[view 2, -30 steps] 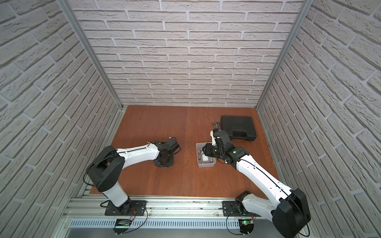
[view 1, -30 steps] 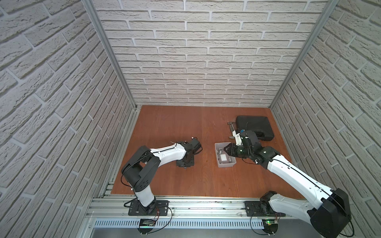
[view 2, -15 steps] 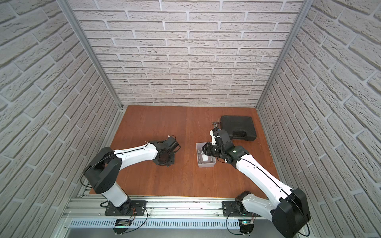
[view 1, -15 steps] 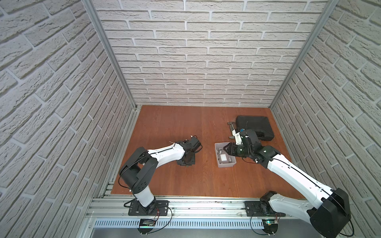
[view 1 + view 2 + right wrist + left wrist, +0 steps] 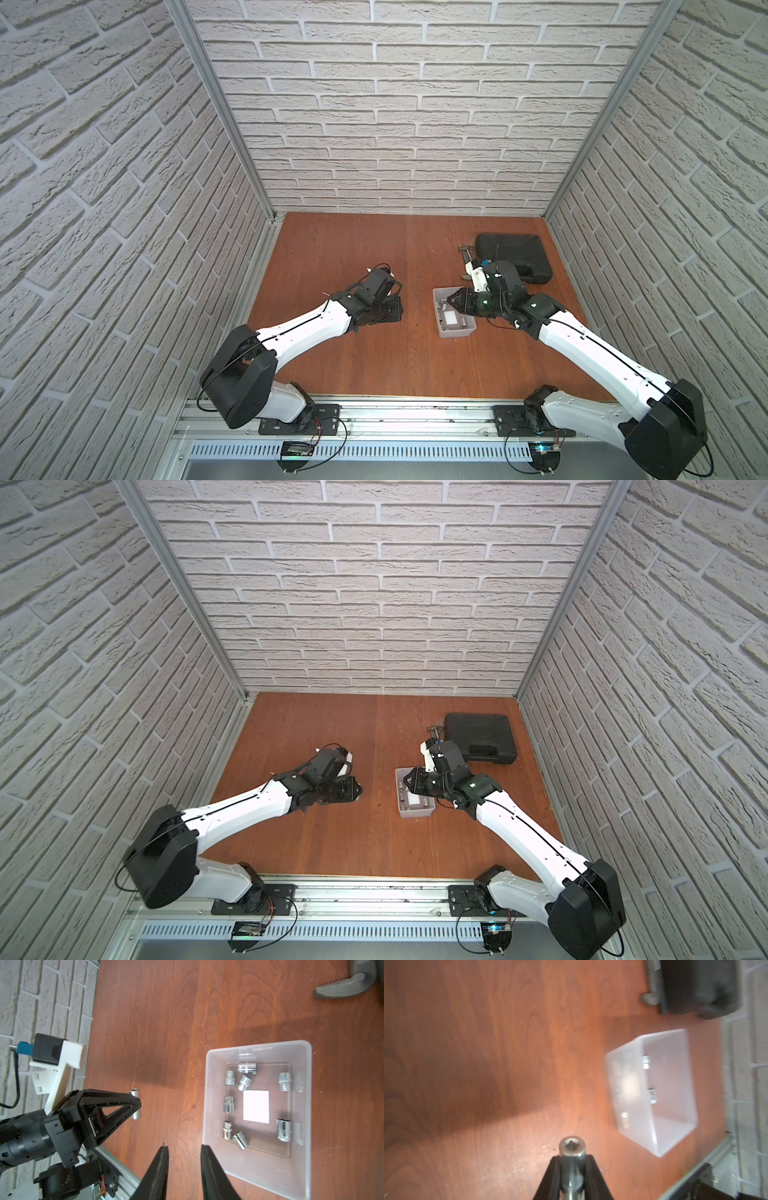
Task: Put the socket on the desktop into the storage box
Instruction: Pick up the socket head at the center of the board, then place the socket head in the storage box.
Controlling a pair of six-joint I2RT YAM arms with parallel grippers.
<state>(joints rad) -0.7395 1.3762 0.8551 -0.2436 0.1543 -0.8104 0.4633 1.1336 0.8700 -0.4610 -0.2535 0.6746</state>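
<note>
Brick walls (image 5: 415,124) close round the wood desktop (image 5: 374,257). My left gripper (image 5: 136,1105) pinches a chrome socket (image 5: 572,1147) clear of the surface, mid-desktop. Storage box (image 5: 259,1045) sits toward the right edge, other sockets (image 5: 247,1068) inside. My right gripper (image 5: 185,1149), slightly spread and empty, hangs over the box's rim. Arms may clash at the drop, or a clipped rim shoves the box. Slick socket could slip. Bare lane between arms; black tool case (image 5: 513,253) fills the far right corner.

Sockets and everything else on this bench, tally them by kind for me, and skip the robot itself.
Translucent plastic storage box: 1
Shiny steel sockets: 9 (8 in the box, 1 held by the left gripper)
Black hard tool case: 1
Grey handled tool: 1
Total: 12
</note>
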